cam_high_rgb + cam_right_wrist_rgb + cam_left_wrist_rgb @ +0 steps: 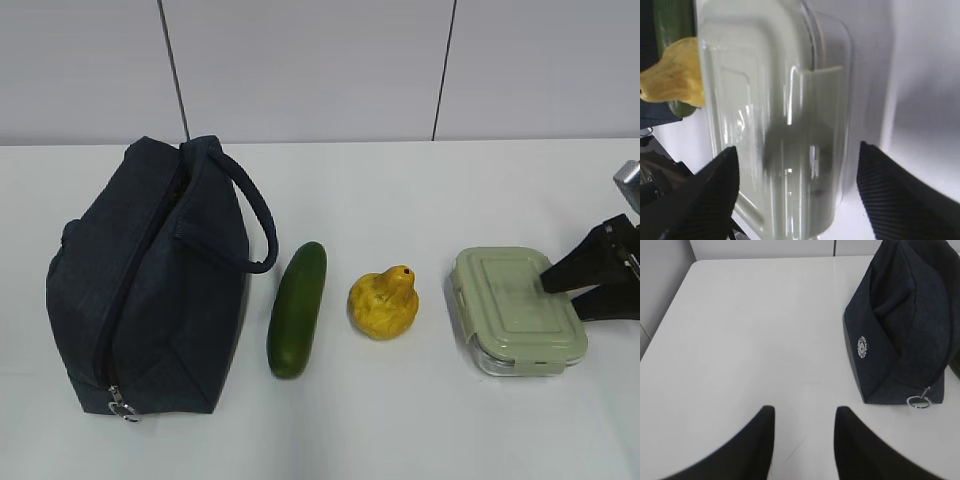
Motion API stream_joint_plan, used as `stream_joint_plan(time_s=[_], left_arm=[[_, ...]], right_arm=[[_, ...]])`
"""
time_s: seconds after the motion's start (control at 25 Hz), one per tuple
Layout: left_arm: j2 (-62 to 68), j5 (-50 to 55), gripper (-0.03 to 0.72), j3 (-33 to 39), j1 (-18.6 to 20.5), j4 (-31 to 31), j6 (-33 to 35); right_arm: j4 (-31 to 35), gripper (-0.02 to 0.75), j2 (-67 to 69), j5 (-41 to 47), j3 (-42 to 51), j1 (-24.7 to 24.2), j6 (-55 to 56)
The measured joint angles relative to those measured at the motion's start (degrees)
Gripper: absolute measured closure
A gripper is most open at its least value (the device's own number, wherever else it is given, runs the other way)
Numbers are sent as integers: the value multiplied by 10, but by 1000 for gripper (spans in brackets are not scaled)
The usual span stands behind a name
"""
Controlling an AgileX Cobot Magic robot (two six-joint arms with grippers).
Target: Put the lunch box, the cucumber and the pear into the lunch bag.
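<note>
The navy lunch bag (150, 280) stands at the left, top zipper closed, ring pull (124, 408) at its front end; it also shows in the left wrist view (905, 325). The cucumber (297, 309) lies right of the bag. The yellow pear (383, 302) sits right of the cucumber and shows in the right wrist view (675, 75). The lunch box (515, 310) with sage-green lid lies at the right. My right gripper (575, 290) is open, its jaws spread over the box's right end (785, 125), not touching it. My left gripper (804, 415) is open and empty over bare table left of the bag.
The white table (400, 200) runs back to a grey panelled wall (300, 60). The table's left corner shows in the left wrist view (695, 265).
</note>
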Motion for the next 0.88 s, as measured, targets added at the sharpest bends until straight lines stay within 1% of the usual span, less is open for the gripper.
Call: stream_joint_plan(time_s=[0.16,0.44,0.64,0.88], left_arm=[[0,0,446,0,0,0,0],[0,0,446,0,0,0,0],[0,0,446,0,0,0,0],[0,0,446,0,0,0,0]], right_arm=[[6,167,0,0,-19,0,0],[-19,167,0,0,-23,0,-1],[-19,167,0,0,-23,0,-1],[-19,167,0,0,-23,14,-1]])
